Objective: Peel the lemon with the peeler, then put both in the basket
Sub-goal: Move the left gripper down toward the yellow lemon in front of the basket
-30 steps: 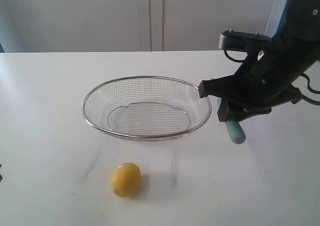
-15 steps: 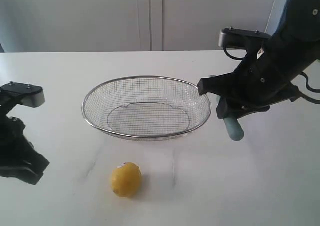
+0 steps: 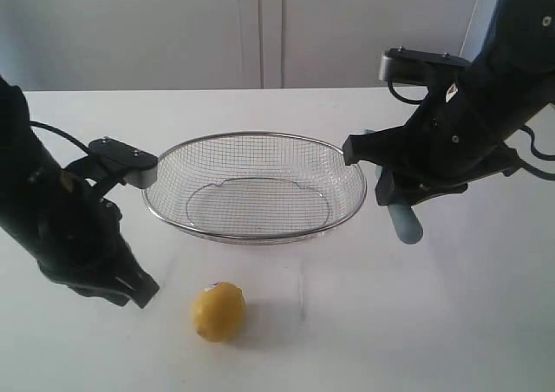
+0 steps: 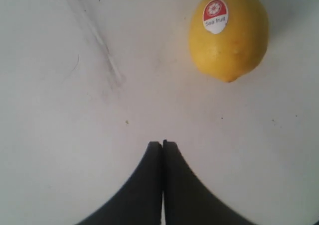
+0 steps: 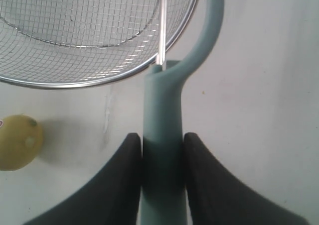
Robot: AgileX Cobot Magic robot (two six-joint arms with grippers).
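The yellow lemon [image 3: 218, 311] lies on the white table in front of the wire-mesh basket [image 3: 251, 133]. In the left wrist view the lemon [image 4: 229, 33], with a red sticker, lies ahead of my left gripper [image 4: 162, 144], whose jaws are pressed together and empty. In the exterior view that left gripper [image 3: 143, 292] hovers just left of the lemon without touching it. My right gripper [image 5: 161, 138] is shut on the teal handle of the peeler [image 5: 162, 100], held to the right of the basket [image 5: 99, 80], with the blade head over its rim. The handle end [image 3: 406, 223] sticks out below the right gripper [image 3: 390, 197].
The white table [image 3: 434, 323] runs back to a pale wall with cabinet doors. Faint dark scuff marks [image 4: 102, 51] streak the table near the lemon.
My left arm has swung in from the left edge and now sits beside the lemon. The right arm with the peeler has hardly moved.
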